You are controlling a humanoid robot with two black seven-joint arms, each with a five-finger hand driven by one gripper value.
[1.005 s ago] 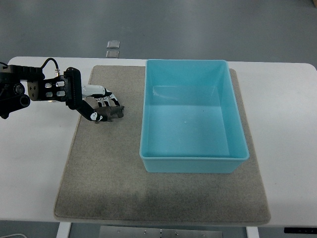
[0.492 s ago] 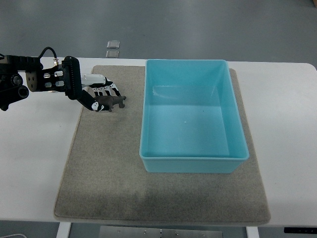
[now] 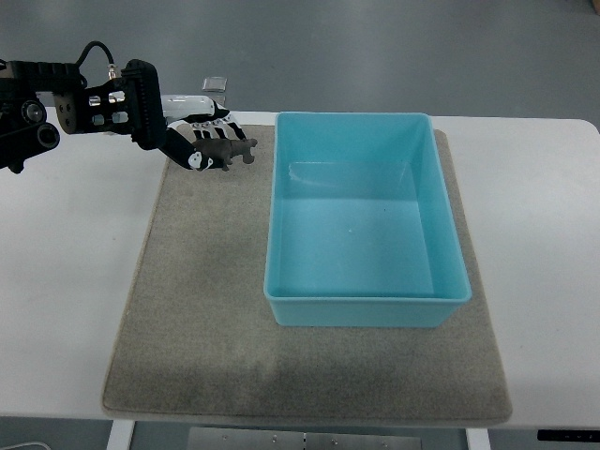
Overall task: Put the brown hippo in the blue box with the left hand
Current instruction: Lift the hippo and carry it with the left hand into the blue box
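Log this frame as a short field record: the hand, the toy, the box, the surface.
left robot hand: shut on the brown hippo, left of the box
brown hippo: held over the mat's far edge, outside the box
blue box: empty, open top, on the mat
grey mat: lies on the white table
right robot hand: not in view

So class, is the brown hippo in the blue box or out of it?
Out. The brown hippo is held in the left hand, left of the blue box, whose floor is bare.
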